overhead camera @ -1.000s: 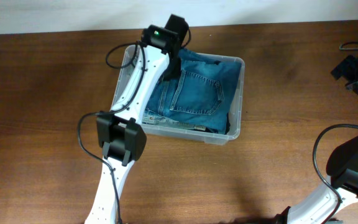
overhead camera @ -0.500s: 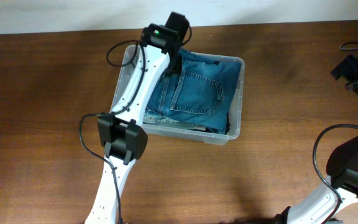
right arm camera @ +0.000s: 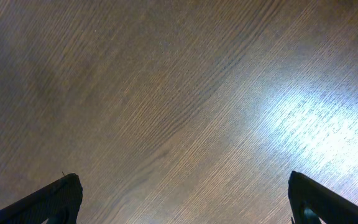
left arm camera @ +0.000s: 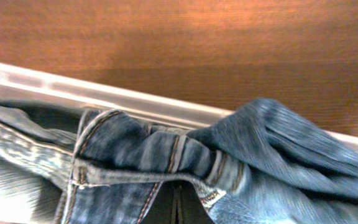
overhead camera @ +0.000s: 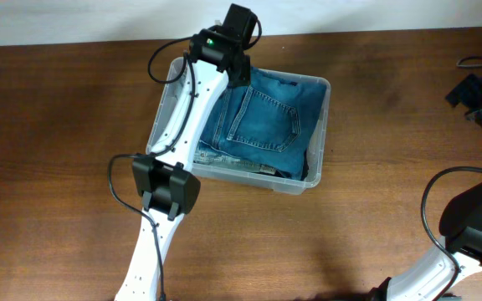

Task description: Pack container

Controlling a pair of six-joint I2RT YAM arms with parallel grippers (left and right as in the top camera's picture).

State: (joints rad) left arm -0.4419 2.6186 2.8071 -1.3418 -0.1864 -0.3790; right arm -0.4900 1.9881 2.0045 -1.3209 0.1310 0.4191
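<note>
The container (overhead camera: pixel 324 125), a clear plastic bin, stands at the back middle of the wooden table. Folded blue jeans (overhead camera: pixel 262 117) fill it. My left gripper (overhead camera: pixel 239 73) is at the bin's far rim, over the jeans' back left corner. In the left wrist view its dark fingers (left arm camera: pixel 179 208) are together under the bunched waistband of the jeans (left arm camera: pixel 278 143), with the bin's rim (left arm camera: pixel 135 99) just beyond. My right gripper (right arm camera: pixel 182 199) is open and empty above bare wood, far from the bin.
The left arm (overhead camera: pixel 174 125) stretches from the table's front over the bin's left side. The dark thing at the far right edge is my right gripper. The right arm's base (overhead camera: pixel 475 217) is at the front right.
My left gripper has moved back toward the bin's far rim, dragging the jeans' back left corner with it. The right arm has not moved.
</note>
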